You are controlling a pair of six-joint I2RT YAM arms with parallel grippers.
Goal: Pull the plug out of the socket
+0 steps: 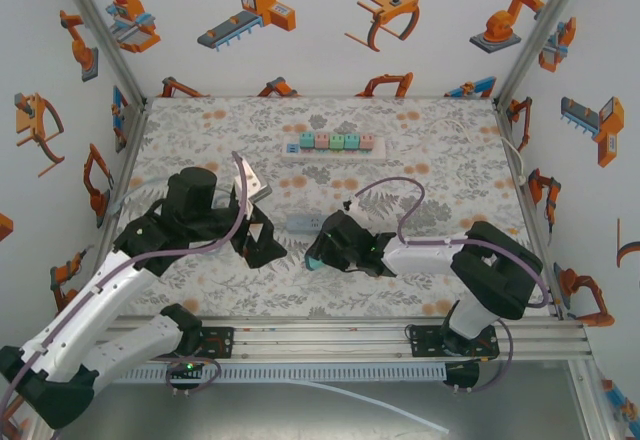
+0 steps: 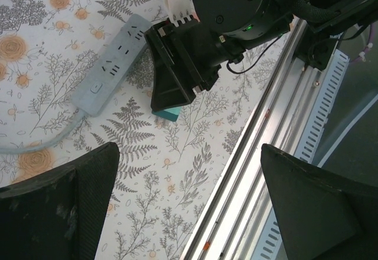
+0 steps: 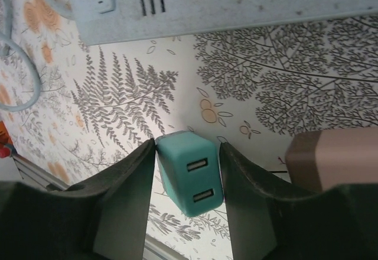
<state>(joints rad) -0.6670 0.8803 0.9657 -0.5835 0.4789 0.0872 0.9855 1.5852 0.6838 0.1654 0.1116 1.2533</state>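
**Right fingers** (image 3: pixel 139 177) are gripping the teal, block-shaped USB charger plug (image 3: pixel 190 180) by its two flat sides. The plug is sitting clear of the long grey plastic power strip (image 3: pixel 224 0), with the floral-patterned desk (image 3: pixel 307 77) showing between them. **Left fingers** (image 2: pixel 65 207) are hanging wide open, holding nothing, near the strip. The pull appears complete. The retreat is best made straight away from the sockets, holding the grip square and avoiding the strip's grey cable (image 3: pixel 34 74).

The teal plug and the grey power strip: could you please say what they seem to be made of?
Teal plug: likely moulded plastic, smooth matte, with rounded edges and two USB ports. Grey power strip: probably matte plastic, faintly speckled, crisp moulded slots.
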